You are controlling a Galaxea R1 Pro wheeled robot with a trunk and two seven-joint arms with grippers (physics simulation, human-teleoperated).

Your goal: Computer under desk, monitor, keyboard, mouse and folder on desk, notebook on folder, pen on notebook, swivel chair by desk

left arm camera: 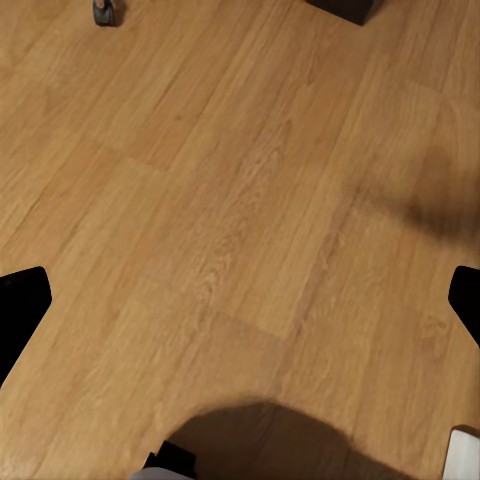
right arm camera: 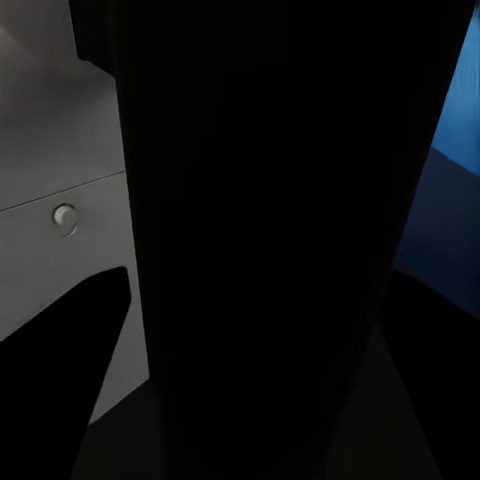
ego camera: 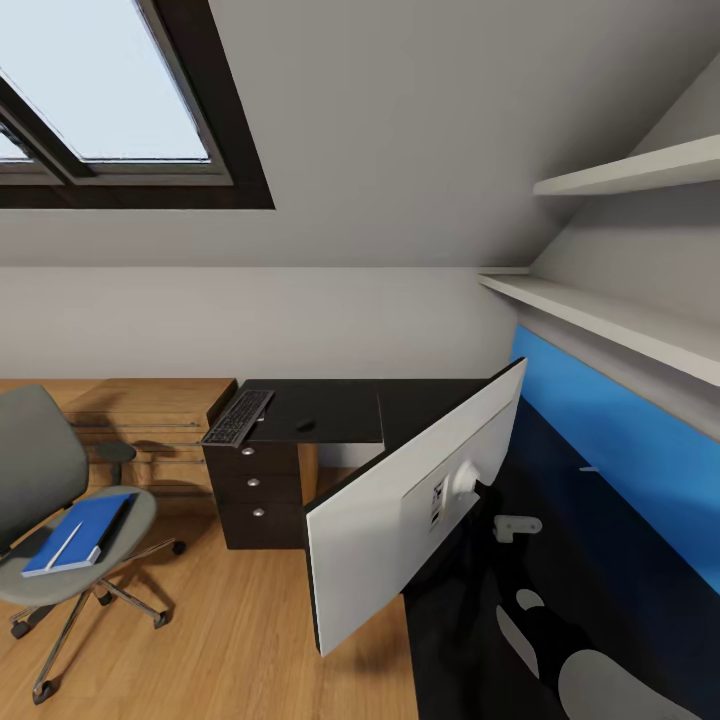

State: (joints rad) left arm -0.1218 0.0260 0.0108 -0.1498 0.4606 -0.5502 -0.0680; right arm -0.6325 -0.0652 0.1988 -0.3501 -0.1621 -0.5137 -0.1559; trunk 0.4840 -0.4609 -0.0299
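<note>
The monitor (ego camera: 410, 510) stood on the black-topped desk (ego camera: 340, 410), white back toward the head camera, its near lower corner overhanging the desk's front edge. Beyond the monitor, on the far arm of the desk, the keyboard (ego camera: 238, 417) lay at the outer corner, angled and partly overhanging the edge. The mouse (ego camera: 306, 426) lay just beside it on the monitor's side, apart from it. Judged from this, monitor, keyboard and mouse were already on the desk, though keyboard and mouse sat well apart from the monitor and may need closing up.

The swivel chair (ego camera: 45, 480) stood on the wood floor (ego camera: 240, 630), off from the desk's drawer unit (ego camera: 255, 495). On its seat lay the blue folder (ego camera: 82, 532), with what appeared to be the white pen (ego camera: 68, 546) on top; the notebook could not be made out with certainty. Folder, notebook, pen and chair all remained to be dealt with. The computer could not be identified.

The left gripper (left arm camera: 240, 300) hung over bare floor, fingers spread and empty. The right gripper (right arm camera: 250, 340), fingers closed on the monitor's dark stand, had the monitor's white back beside it.

A blue back panel (ego camera: 620, 440) and wall shelves (ego camera: 600, 310) lay behind the monitor. The overhanging monitor itself looked the main obstruction to a reach across the desk.
</note>
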